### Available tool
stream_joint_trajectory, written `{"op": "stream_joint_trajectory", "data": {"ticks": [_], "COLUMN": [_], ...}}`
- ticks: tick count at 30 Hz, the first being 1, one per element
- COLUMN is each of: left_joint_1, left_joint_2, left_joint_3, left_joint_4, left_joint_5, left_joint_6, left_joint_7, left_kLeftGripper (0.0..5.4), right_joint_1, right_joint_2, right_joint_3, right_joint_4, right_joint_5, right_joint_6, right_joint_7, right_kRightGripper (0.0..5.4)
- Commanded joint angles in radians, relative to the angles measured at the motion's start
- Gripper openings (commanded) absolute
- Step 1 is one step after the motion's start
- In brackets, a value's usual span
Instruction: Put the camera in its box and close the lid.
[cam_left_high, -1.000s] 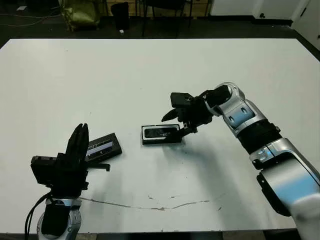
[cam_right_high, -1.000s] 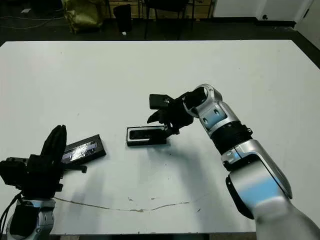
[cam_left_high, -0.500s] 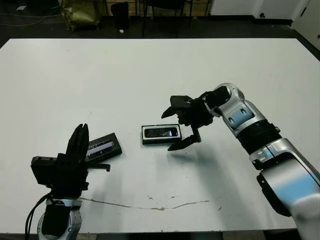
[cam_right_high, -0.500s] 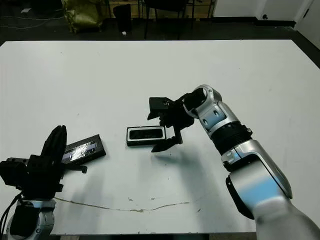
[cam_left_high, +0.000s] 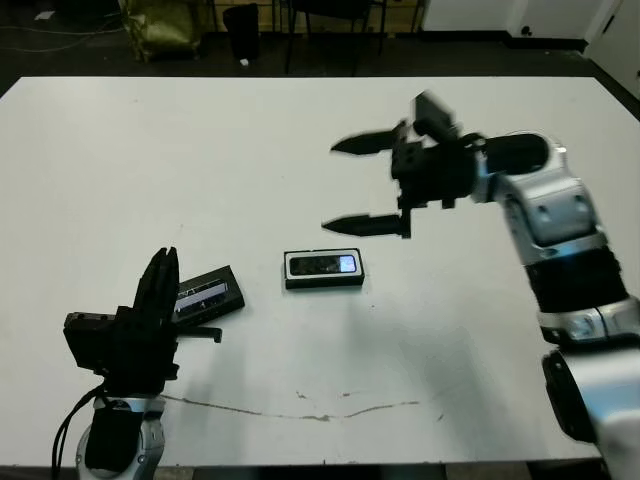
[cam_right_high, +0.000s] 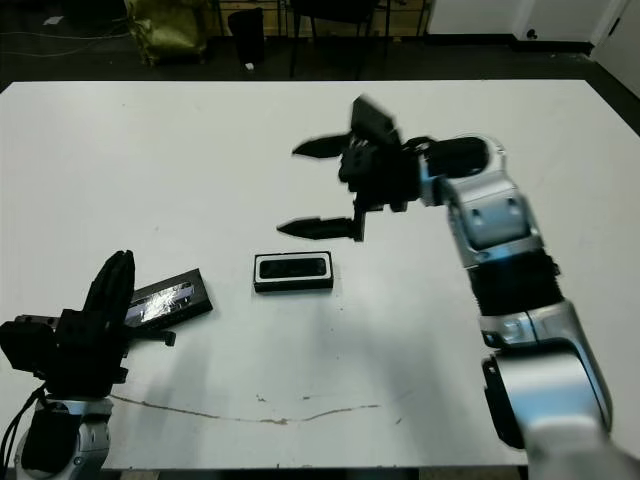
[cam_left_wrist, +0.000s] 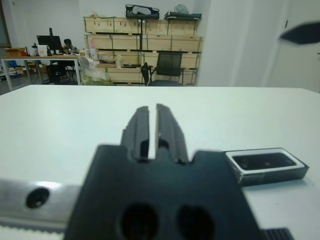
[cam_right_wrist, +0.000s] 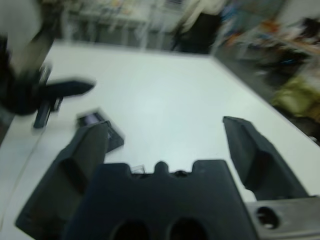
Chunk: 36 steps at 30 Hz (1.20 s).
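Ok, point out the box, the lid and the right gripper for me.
box (cam_left_high: 324, 269), left eye view, on the dark camera lying inside it.
lid (cam_left_high: 208, 296), left eye view, on its glossy strip.
right gripper (cam_left_high: 360, 185), left eye view, midway between its open fingers.

Our right gripper (cam_right_high: 322, 187) hung spread wide above the box (cam_right_high: 293, 272), which held the camera (cam_right_high: 293, 267).

A wide white table (cam_left_high: 300, 140) fills most of the scene, with a thin dark scratch (cam_left_high: 300, 412) near its front edge. Beyond its far edge lies a dark floor (cam_left_high: 60, 60) with a yellow-green bag (cam_left_high: 158, 25) and black chair legs. Behind the table stand wooden shelves (cam_left_wrist: 145, 47), a black office chair (cam_left_wrist: 167, 67) and white walls (cam_left_wrist: 240, 45).
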Motion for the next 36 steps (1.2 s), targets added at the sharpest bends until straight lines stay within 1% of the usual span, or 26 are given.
{"op": "stream_joint_trajectory", "data": {"ticks": [1,4,7,9,12,15,17,19,20,23,26,28,29,31,33,34,36], "left_joint_1": [0.020,0.025,0.030,0.029,0.025,0.015,0.005,-0.006,-0.013,-0.037,-0.080,-0.102,-0.116,-0.145,-0.170,-0.192,-0.238], "left_joint_2": [0.007,0.014,0.028,0.040,0.072,0.113,0.147,0.191,0.222,0.317,0.430,0.494,0.531,0.604,0.673,0.716,0.795], "left_joint_3": [0.007,0.020,0.036,0.053,0.094,0.139,0.171,0.203,0.221,0.275,0.330,0.357,0.366,0.378,0.378,0.368,0.335], "left_joint_4": [0.009,-0.009,-0.032,-0.036,-0.040,-0.038,-0.039,-0.042,-0.044,-0.047,0.006,0.034,0.053,0.085,0.103,0.123,0.152], "left_joint_5": [0.007,-0.011,-0.017,-0.021,-0.041,-0.066,-0.083,-0.107,-0.126,-0.203,-0.268,-0.319,-0.340,-0.377,-0.411,-0.434,-0.448], "left_joint_6": [0.006,0.022,0.037,0.033,0.035,0.037,0.047,0.067,0.082,0.136,0.134,0.162,0.174,0.218,0.281,0.314,0.365], "left_joint_7": [0.001,-0.006,-0.014,-0.025,-0.053,-0.085,-0.108,-0.142,-0.169,-0.257,-0.386,-0.460,-0.502,-0.581,-0.650,-0.706,-0.799], "left_kLeftGripper": [0.00,0.00,0.00,0.00,0.00,0.00,0.00,0.00,0.00,0.00,0.00,0.00,0.09,0.40,0.85,1.09,1.56], "right_joint_1": [0.161,0.306,0.441,0.519,0.646,0.749,0.793,0.826,0.841,0.863,0.869,0.872,0.869,0.860,0.854,0.852,0.850], "right_joint_2": [0.023,0.045,0.059,0.058,0.061,0.066,0.063,0.054,0.052,0.048,0.049,0.050,0.051,0.051,0.046,0.042,0.034], "right_joint_3": [-0.068,-0.102,-0.118,-0.126,-0.147,-0.173,-0.188,-0.195,-0.200,-0.208,-0.212,-0.213,-0.214,-0.217,-0.217,-0.216,-0.217], "right_joint_4": [-0.101,-0.185,-0.245,-0.287,-0.400,-0.500,-0.492,-0.493,-0.492,-0.482,-0.459,-0.454,-0.448,-0.428,-0.416,-0.419,-0.424], "right_joint_5": [0.049,0.039,0.006,0.003,0.015,0.054,0.078,0.088,0.095,0.100,0.114,0.119,0.127,0.139,0.140,0.136,0.138], "right_joint_6": [0.029,0.016,-0.061,-0.089,-0.079,-0.041,-0.086,-0.091,-0.084,-0.077,-0.090,-0.095,-0.097,-0.108,-0.116,-0.116,-0.108], "right_joint_7": [-0.132,-0.281,-0.385,-0.427,-0.501,-0.557,-0.541,-0.548,-0.554,-0.572,-0.574,-0.579,-0.578,-0.567,-0.569,-0.575,-0.582], "right_kRightGripper": [4.32,3.64,2.95,2.46,1.80,1.08,0.64,0.16,0.02,0.02,0.02,0.02,0.00,0.00,0.00,0.00,0.00]}}
